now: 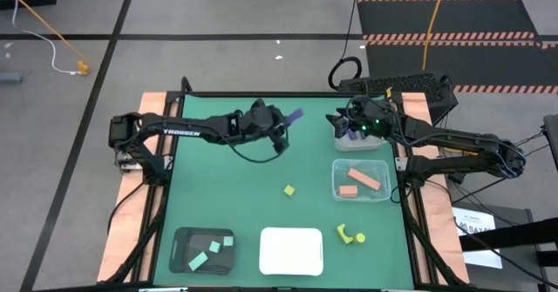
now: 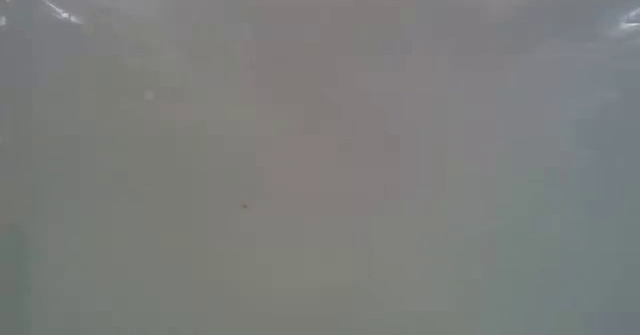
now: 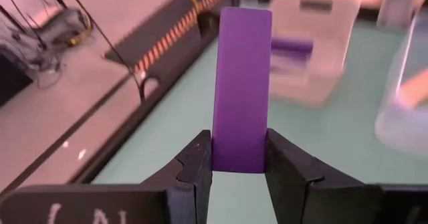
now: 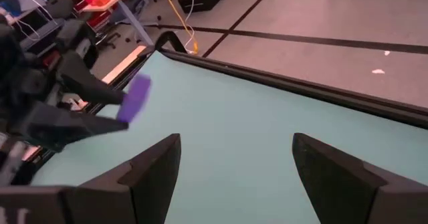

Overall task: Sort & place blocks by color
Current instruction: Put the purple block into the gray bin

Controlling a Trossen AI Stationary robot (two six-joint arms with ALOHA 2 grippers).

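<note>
two dark robot arms reach over a green surface seen from above. the left gripper (image 3: 239, 167), near the middle of the far edge, has its jaws pinching a flat purple rectangular block (image 3: 241, 90) by one end, lifted clear of the surface. the right gripper (image 4: 234, 170) hovers toward the far right corner, jaws spread wide and empty, beside a small clear plastic tray (image 1: 360, 138) holding purple pieces. a second clear plastic tray (image 1: 361, 180) along the right edge holds salmon-orange bars. a black tray (image 1: 204, 250) at the near left corner holds mint green blocks. a white tray (image 1: 291, 250) sits at the near edge. a yellow cube (image 1: 289, 190) lies mid-surface; yellow odd-shaped pieces (image 1: 350, 234) lie just right of the white tray.
</note>
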